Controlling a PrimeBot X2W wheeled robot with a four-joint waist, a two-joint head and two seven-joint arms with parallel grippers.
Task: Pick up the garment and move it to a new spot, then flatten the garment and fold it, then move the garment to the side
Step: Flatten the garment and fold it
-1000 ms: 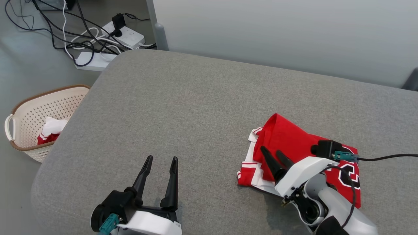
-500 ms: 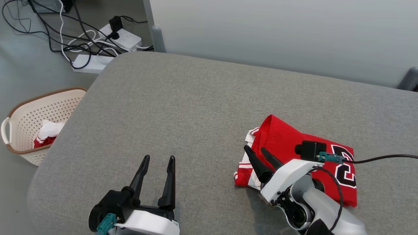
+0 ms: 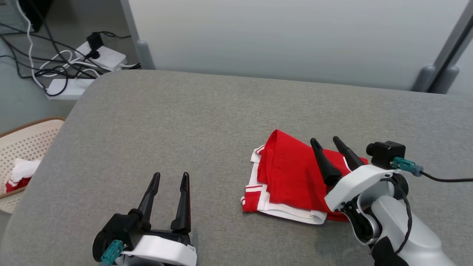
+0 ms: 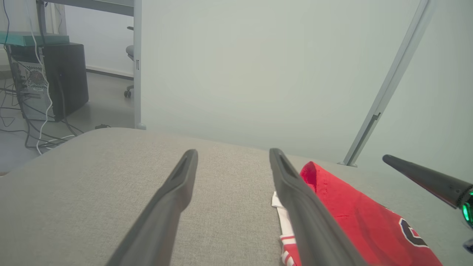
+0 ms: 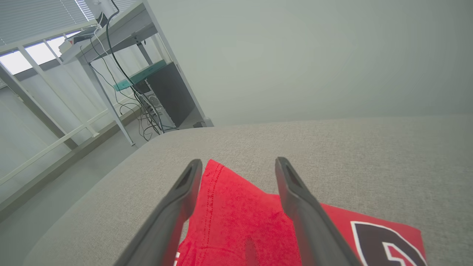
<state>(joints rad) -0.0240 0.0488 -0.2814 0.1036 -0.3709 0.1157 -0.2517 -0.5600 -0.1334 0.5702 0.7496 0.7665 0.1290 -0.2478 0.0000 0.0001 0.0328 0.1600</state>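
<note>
The garment (image 3: 286,177) is a red jersey with white trim, folded into a compact bundle right of centre on the grey padded table (image 3: 184,122). A black numeral shows on it in the right wrist view, on the garment (image 5: 240,236). My right gripper (image 3: 325,141) hovers over the garment's right part, open, nothing between its fingers. My left gripper (image 3: 170,176) stands open over bare table at the lower left, well apart from the cloth. In the left wrist view the garment (image 4: 354,218) lies to the right of my left gripper (image 4: 232,152).
A cream perforated basket (image 3: 26,142) with red and white cloth in it stands on the floor left of the table. Power strips and tangled cables (image 3: 70,62) lie on the floor at the far left. A pale partition wall (image 3: 277,37) runs behind the table.
The head camera has swung to the right. My right gripper has lifted off the garment's left edge and now sits higher over its right part, jaws as wide as before. The left gripper is unchanged.
</note>
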